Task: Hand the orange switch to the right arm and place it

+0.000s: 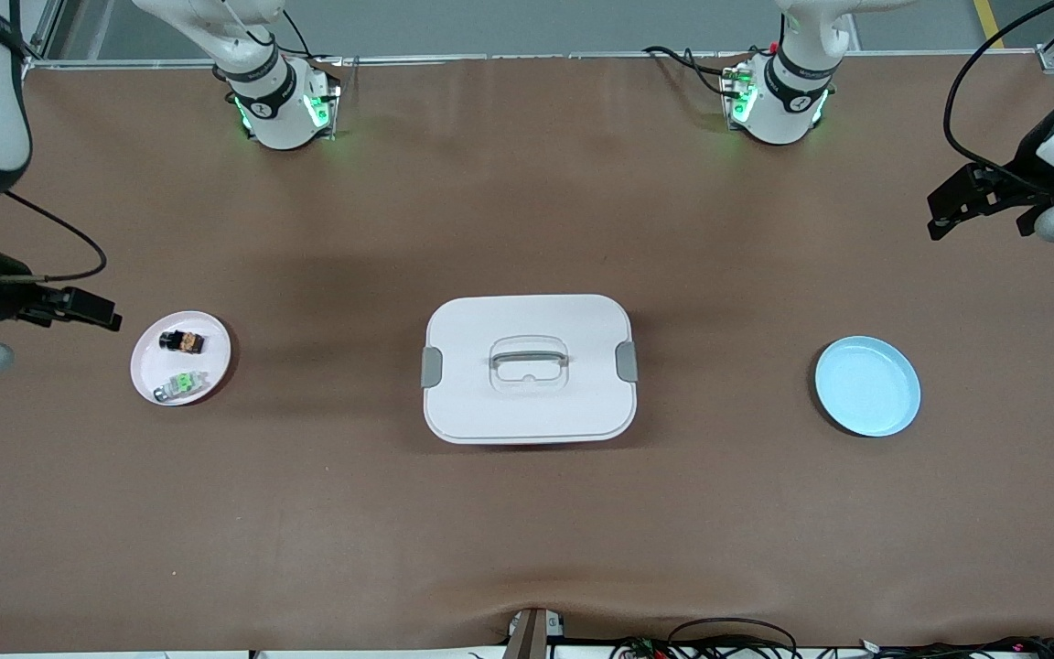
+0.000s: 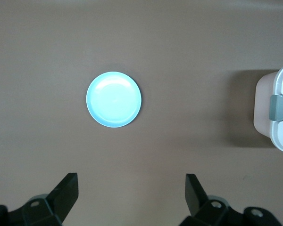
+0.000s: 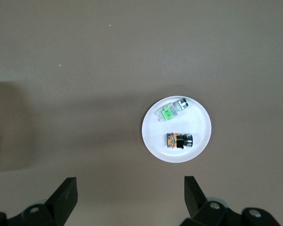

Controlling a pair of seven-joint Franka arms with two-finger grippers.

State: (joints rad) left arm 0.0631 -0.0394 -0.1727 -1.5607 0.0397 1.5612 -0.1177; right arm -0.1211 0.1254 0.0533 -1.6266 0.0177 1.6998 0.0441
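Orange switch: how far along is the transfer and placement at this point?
Nothing looks done yet. The orange switch lies on the white plate beside the green switch. Nothing is in hand: the right gripper is moving, open, by that plate, and the left gripper waits open at its own end. The pickup, the handover and the placing are all left; the blue plate holds nothing.

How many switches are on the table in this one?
2, both on the white plate toward the right arm's end: the orange switch, and the green switch beside it, nearer the front camera. The closed white box could hide others.
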